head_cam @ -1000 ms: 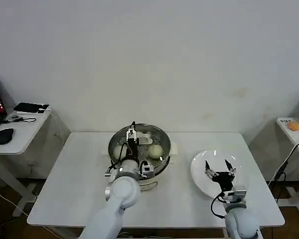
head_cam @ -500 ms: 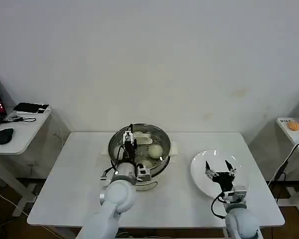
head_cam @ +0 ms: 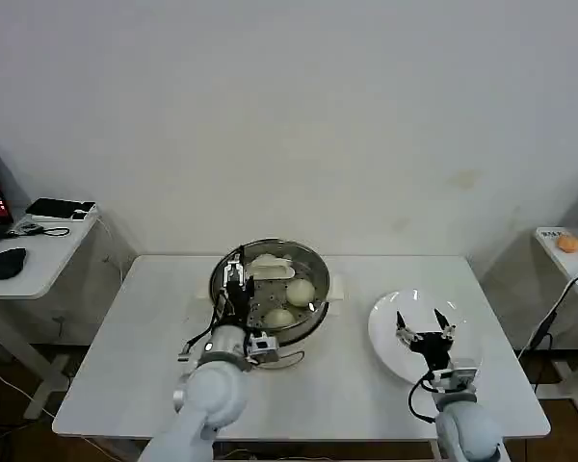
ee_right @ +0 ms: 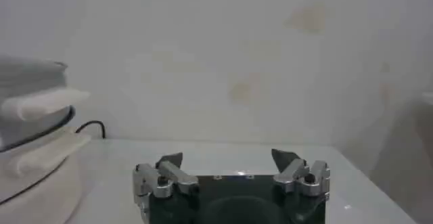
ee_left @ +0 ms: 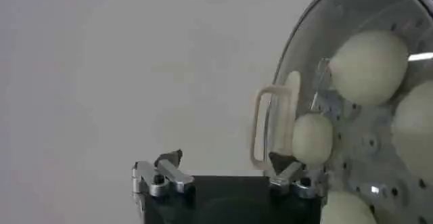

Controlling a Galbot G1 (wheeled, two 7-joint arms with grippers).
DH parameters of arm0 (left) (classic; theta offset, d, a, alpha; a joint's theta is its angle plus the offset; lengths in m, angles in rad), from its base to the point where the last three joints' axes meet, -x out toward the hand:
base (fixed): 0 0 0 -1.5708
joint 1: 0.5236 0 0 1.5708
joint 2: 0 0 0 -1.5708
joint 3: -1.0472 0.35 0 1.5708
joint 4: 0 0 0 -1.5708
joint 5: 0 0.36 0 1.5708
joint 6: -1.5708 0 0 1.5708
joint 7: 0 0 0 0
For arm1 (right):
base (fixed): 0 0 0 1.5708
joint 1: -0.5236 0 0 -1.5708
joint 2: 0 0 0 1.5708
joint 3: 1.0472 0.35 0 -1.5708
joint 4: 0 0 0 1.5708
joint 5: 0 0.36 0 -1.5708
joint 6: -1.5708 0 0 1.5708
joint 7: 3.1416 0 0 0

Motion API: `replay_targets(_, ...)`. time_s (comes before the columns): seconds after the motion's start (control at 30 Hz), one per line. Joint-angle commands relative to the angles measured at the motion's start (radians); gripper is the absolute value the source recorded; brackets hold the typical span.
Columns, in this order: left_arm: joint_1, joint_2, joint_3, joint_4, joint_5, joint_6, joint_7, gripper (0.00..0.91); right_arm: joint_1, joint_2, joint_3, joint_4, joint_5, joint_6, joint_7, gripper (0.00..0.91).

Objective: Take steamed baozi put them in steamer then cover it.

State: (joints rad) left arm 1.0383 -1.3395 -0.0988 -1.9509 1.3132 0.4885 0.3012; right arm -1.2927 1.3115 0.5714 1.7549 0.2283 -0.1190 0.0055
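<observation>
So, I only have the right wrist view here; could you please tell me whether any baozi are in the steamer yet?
Observer: Yes, the left wrist view shows four baozi lying on the perforated tray of the steamer.
Operator: Thank you. Is the steamer covered?
Observer: Yes, it is closed at the top, with a clear glass lid on it.
Operator: And where is the left gripper, please?
Observer: The left gripper is over the steamer's left rim, open and holding nothing.
</observation>
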Motion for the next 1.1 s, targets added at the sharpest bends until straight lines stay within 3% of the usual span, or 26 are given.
replay_targets(0.03,0.097,0.055,-0.032,-0.14,-0.066,-0.005,-0.02,0.907,-0.005,-0.014,-0.001,0.013,0.025,-0.005,0.002,0.907)
replay_targets(0.1,0.111,0.058,-0.043,-0.177,-0.104,-0.005,-0.028,0.907,-0.007,-0.018,-0.002,0.016,0.035,-0.008,0.004,0.907)
replay_targets(0.3,0.174,0.081,-0.205,-0.227,-0.507,-0.077,-0.186,0.907,-0.023,-0.072,-0.022,0.05,0.093,-0.024,0.003,0.907)
replay_targets(0.47,0.271,0.072,-0.431,-0.175,-0.844,-0.274,-0.283,0.907,-0.021,-0.116,-0.024,0.069,0.164,-0.043,0.013,0.907)
replay_targets(0.6,0.384,0.059,-0.549,-0.151,-1.083,-0.331,-0.286,0.907,-0.024,-0.142,-0.04,0.067,0.168,-0.038,0.028,0.907)
replay_targets(0.77,0.492,0.056,-0.589,-0.118,-1.167,-0.386,-0.304,0.907,-0.022,-0.17,-0.048,0.038,0.136,0.019,0.03,0.907)
replay_targets(0.87,0.535,0.044,-0.595,-0.098,-1.224,-0.385,-0.307,0.907,-0.019,-0.167,-0.044,0.025,0.127,-0.006,0.023,0.907)
replay_targets(0.93,0.555,0.035,-0.594,-0.082,-1.255,-0.381,-0.309,0.907,-0.021,-0.157,-0.05,0.03,0.147,-0.034,0.054,0.907)
replay_targets(1.1,0.6,0.024,-0.567,-0.057,-1.283,-0.369,-0.318,0.907,-0.038,-0.135,-0.077,0.037,0.155,-0.018,0.052,0.907)
